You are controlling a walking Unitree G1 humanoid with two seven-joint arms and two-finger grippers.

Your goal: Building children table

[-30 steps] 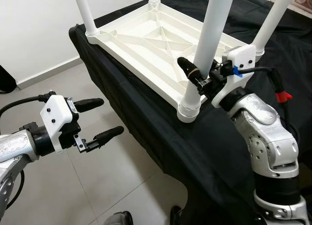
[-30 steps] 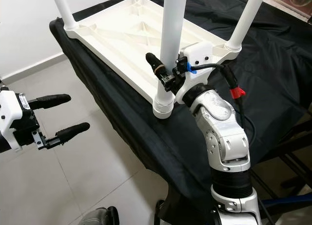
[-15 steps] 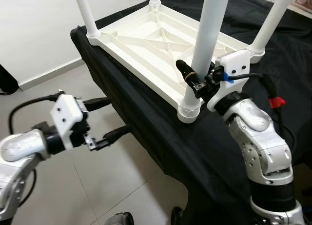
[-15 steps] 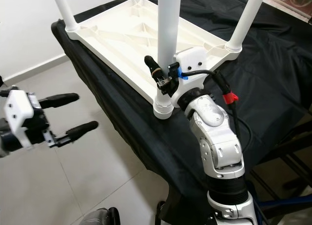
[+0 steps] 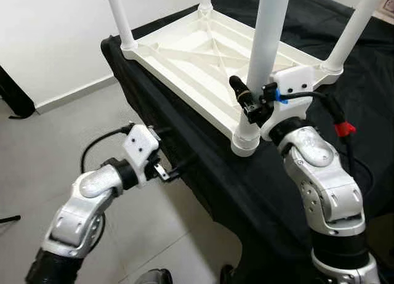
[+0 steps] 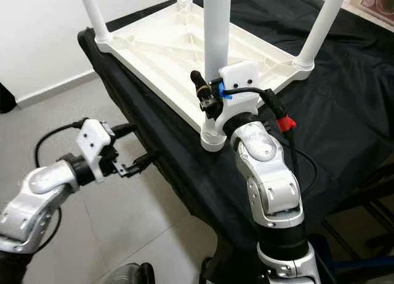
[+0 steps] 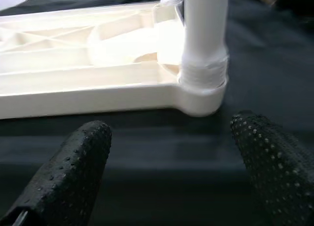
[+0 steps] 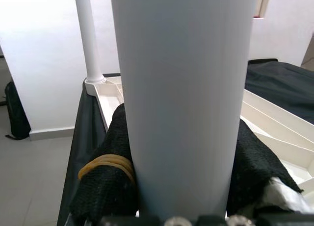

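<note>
While right gripper [image 5: 253,100] clamps near table leg [image 5: 265,47], left gripper [image 5: 174,154] reaches toward cloth edge, fingers apart. Four legs on upturned tabletop [image 5: 184,50].

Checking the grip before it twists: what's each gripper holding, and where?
Right gripper clamps the near table leg just above its socket. Left gripper is open, holding nothing.

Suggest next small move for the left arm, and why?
Probably ease the left end effector forward to brace the upturned tabletop by its near edge. Its fingers stand open just off the black cloth, aimed at the corner socket, touching nothing. The right end effector is shut on the near leg just above that socket, so a steadied tabletop should help seat it.
</note>
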